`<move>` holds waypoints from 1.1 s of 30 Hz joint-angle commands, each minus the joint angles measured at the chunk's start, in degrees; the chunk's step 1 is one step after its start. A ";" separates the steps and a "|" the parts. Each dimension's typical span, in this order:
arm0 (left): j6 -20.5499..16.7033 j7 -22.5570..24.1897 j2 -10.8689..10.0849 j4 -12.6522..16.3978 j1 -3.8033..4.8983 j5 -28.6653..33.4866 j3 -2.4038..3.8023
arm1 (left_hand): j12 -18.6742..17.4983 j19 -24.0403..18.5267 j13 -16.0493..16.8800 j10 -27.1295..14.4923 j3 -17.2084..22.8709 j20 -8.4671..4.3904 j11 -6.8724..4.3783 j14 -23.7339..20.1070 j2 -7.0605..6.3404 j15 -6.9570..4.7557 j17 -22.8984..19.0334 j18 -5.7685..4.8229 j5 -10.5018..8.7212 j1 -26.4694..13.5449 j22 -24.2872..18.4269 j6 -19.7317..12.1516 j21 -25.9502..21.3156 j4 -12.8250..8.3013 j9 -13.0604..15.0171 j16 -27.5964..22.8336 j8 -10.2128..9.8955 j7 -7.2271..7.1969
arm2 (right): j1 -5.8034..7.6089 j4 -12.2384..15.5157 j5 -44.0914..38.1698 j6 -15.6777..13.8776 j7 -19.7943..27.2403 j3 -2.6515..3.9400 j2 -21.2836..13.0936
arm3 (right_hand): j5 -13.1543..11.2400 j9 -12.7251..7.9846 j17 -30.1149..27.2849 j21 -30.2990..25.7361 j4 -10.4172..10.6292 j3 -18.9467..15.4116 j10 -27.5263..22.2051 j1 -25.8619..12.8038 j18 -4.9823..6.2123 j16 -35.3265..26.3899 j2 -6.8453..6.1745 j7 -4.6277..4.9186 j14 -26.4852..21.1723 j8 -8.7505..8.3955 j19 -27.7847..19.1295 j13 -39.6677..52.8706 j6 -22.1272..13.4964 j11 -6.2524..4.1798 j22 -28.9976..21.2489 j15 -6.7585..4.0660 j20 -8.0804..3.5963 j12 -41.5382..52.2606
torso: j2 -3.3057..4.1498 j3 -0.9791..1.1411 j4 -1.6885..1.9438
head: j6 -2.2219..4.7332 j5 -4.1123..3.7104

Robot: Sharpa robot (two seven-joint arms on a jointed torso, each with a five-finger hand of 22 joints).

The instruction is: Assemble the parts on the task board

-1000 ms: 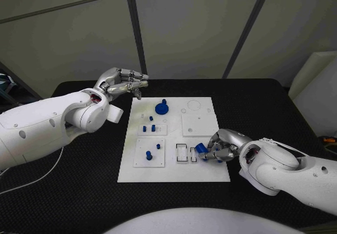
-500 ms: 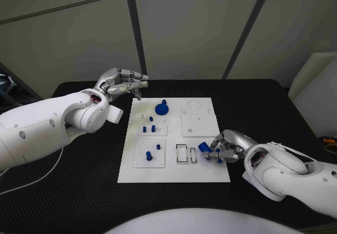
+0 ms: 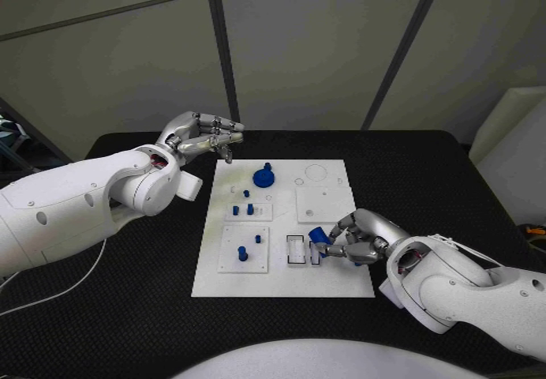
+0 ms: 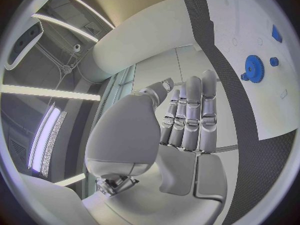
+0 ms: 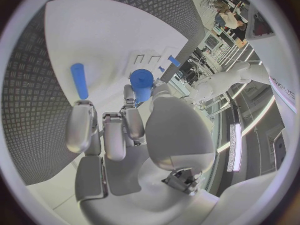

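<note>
Near the lower right of the head frame, over the right edge of the white task board (image 3: 282, 280), the right hand (image 3: 350, 239) pinches a short blue cylinder (image 3: 319, 236) between thumb and a fingertip. In the right wrist view the same cylinder (image 5: 141, 85) sits at the fingertips, its long axis running roughly along the fingers and out toward the board. A second, slimmer blue pin (image 5: 79, 80) lies flat on the board just beside the outer fingers, untouched.

The relation that matters: just left of the held cylinder in the head frame are two small rectangular slots (image 3: 304, 248) in the board, close to the fingertips. To seat the piece, I judge its axis would need to lie flat along a slot; whether it is already aligned I cannot tell.

At the upper left of the head frame the left hand (image 3: 200, 133) hangs beyond the board's far corner, fingers curled in together and holding nothing, well apart from the blue gear (image 3: 264, 175) and the small blue pegs (image 3: 242, 209). The right hand is far nearer the slots.
</note>
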 commanded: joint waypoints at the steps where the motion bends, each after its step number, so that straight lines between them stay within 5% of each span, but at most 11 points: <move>1: 0.63 0.68 0.19 0.01 0.05 0.09 0.01 | 0.40 -0.07 0.05 -0.41 -0.29 0.29 0.14 -0.37 0.21 -0.08 -0.05 -0.22 0.01 -0.17 -0.05 -0.35 -0.32 -0.10 -0.03 -0.09 0.21 -0.12 | 0.10 -0.82 2.56 1.67 0.65 0.04 1.57 | 0.15 0.02 9.66 0.15 0.04 -0.32 0.12 -0.35 -0.61 0.28 0.37 -0.01 4.82 0.13 0.04 -0.05 0.35 0.05 -0.08 -0.39 -0.08 -0.20 | 0.03 -0.01 0.06 | -0.03 0.05; 9: 0.66 0.68 0.30 0.38 0.06 0.09 0.01 | 0.40 -0.07 0.05 -0.41 -0.29 0.29 0.14 -0.37 0.21 -0.08 -0.05 -0.22 0.01 -0.17 -0.05 -0.35 -0.32 -0.10 -0.03 -0.09 0.21 -0.12 | 0.12 -2.82 3.23 5.47 -0.42 0.07 5.25 | -0.21 0.97 9.88 0.31 0.02 -0.72 0.40 -0.77 -0.65 0.38 0.85 -0.41 4.87 0.83 0.15 0.37 1.14 -0.26 0.18 -0.58 -0.20 -0.10 | 0.06 0.01 -0.03 | -0.14 0.34; 23: 0.62 0.60 0.10 0.60 0.06 0.09 0.01 | 0.48 -0.05 0.07 -0.44 -0.29 0.28 0.11 -0.37 0.26 -0.10 -0.08 -0.21 0.03 -0.09 -0.08 -0.33 -0.36 -0.16 -0.03 -0.07 0.26 -0.15 | 0.13 -4.72 2.41 5.74 -2.08 0.09 7.55 | -2.24 4.28 10.06 0.35 0.12 -3.05 0.85 -4.25 -0.67 0.44 1.54 -1.21 4.90 2.71 0.19 1.02 1.75 -0.90 0.35 -1.15 -0.71 -0.34 | 0.04 0.09 -0.03 | -0.31 0.77; 29: 0.63 0.56 0.09 0.60 0.07 0.09 0.01 | 0.48 -0.05 0.07 -0.44 -0.29 0.28 0.11 -0.37 0.26 -0.10 -0.08 -0.21 0.03 -0.09 -0.08 -0.33 -0.36 -0.16 -0.03 -0.07 0.26 -0.15 | 0.14 -4.96 1.18 5.46 -2.40 0.10 7.86 | -8.80 6.44 10.01 0.29 0.18 -5.06 0.97 -8.32 -0.67 0.39 1.96 -1.45 4.89 3.75 0.16 1.28 1.54 -1.08 0.37 -1.31 -0.90 -0.64 | 0.03 0.09 -0.10 | -0.32 0.88; 33: 0.63 0.53 0.07 0.59 0.07 0.09 0.01 | 0.48 -0.05 0.07 -0.44 -0.29 0.28 0.11 -0.37 0.26 -0.10 -0.08 -0.21 0.03 -0.09 -0.08 -0.33 -0.36 -0.16 -0.03 -0.07 0.26 -0.15 | 0.14 -5.08 0.49 5.20 -2.41 0.10 8.06 | -17.53 8.15 9.74 0.08 0.32 -5.39 0.83 -12.72 -0.63 0.22 0.58 -1.44 4.83 4.33 0.01 1.20 0.95 -1.06 0.21 -1.32 -0.92 -1.23 | 0.01 0.08 -0.10 | -0.31 0.88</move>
